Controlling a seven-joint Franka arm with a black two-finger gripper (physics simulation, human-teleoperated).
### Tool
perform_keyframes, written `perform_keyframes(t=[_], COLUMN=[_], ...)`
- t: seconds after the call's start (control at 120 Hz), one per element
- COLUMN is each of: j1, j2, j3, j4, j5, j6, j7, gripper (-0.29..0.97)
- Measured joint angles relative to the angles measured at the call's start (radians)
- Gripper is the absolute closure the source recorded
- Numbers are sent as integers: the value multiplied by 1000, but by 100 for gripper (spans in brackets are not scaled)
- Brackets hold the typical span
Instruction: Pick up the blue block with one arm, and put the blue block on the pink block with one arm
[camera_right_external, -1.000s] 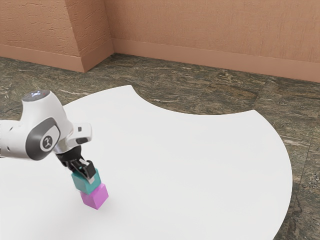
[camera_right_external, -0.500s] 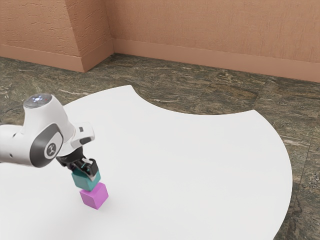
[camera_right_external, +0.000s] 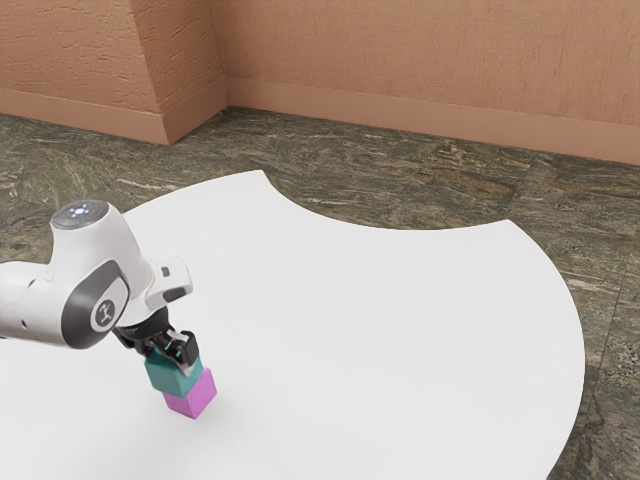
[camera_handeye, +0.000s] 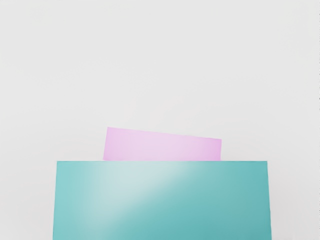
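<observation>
— Lowered since the earlier panels: the gripper (camera_right_external: 170, 348) and the blue block (camera_right_external: 168, 375) have come down a little onto the pink block (camera_right_external: 197, 397). How is it held?
— Black fingers clamp the blue block's upper part from two sides. Teal in tint, it sits on the pink block, offset toward the exterior view's left.
— And at the wrist?
— Blue block (camera_handeye: 162, 200) just under the hand; pink block (camera_handeye: 162, 144) protrudes beyond its edge, slightly skewed.
— Farther back?
— White table (camera_right_external: 400, 320), marbled floor (camera_right_external: 420, 170), terracotta wall (camera_right_external: 400, 50)
</observation>
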Motion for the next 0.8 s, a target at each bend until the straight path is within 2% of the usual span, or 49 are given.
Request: perform_keyframes(t=[0.225, 0.8], j1=[-7, 13], j2=[9, 53], j3=[1, 5], j4=[9, 42], j5=[-32, -48], j6=[0, -1], j7=[60, 230], gripper=[29, 31])
